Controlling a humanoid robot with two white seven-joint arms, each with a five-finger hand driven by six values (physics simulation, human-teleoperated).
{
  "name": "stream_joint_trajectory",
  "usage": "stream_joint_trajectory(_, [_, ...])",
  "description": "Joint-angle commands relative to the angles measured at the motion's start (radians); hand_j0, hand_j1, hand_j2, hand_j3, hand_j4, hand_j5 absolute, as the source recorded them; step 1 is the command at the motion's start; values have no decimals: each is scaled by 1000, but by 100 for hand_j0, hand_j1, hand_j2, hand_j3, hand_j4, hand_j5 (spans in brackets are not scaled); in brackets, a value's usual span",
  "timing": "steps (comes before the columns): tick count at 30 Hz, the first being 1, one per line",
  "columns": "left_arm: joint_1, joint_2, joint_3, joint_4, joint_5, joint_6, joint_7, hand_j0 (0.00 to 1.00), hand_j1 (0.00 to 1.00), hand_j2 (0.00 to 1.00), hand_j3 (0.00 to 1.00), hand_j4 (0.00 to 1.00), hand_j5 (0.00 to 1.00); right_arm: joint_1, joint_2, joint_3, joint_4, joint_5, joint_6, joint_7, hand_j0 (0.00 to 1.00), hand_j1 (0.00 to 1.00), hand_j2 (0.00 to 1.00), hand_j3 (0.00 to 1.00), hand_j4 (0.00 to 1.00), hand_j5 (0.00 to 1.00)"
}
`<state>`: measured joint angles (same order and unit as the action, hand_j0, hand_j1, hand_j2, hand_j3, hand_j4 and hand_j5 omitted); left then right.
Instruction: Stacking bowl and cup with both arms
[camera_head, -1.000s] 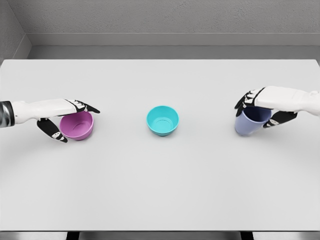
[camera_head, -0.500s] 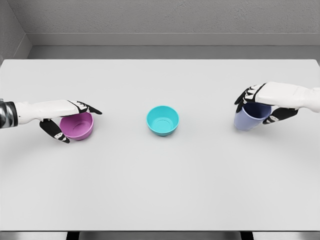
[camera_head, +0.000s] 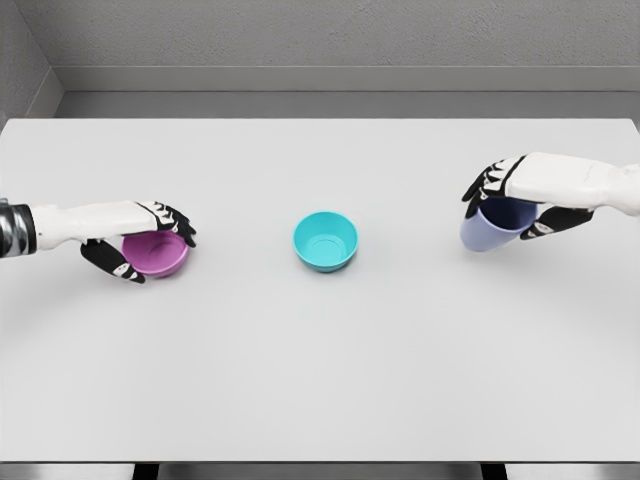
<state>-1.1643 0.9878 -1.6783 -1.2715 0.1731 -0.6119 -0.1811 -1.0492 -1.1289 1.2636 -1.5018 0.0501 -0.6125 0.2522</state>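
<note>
Left hand (camera_head: 140, 243) clamped on purple bowl (camera_head: 155, 254) | right hand (camera_head: 520, 195) gripping tilted blue cup (camera_head: 488, 226) | risk: your cup slips, or topples the teal bowl (camera_head: 325, 241).

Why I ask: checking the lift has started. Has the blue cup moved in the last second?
Yes. The blue cup, held by the right hand, has shifted up and left, toward the teal bowl, which stayed put.

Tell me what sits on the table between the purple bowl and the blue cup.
In the head view, a teal bowl sits alone between the purple bowl and the blue cup.
</note>
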Motion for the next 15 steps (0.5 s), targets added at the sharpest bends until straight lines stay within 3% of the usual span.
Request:
stream_joint_trajectory(1, [2,0,2,0,6,1,0,70,70,70,70,70,70,0,-3,-1,-18,-9,2,-1,63,63,63,63,63,63])
stream_joint_trajectory(15, [-12,-8,25,-11,8,1,2,70,70,70,70,70,70,-15,-2,4,-44,-4,2,1,63,63,63,63,63,63])
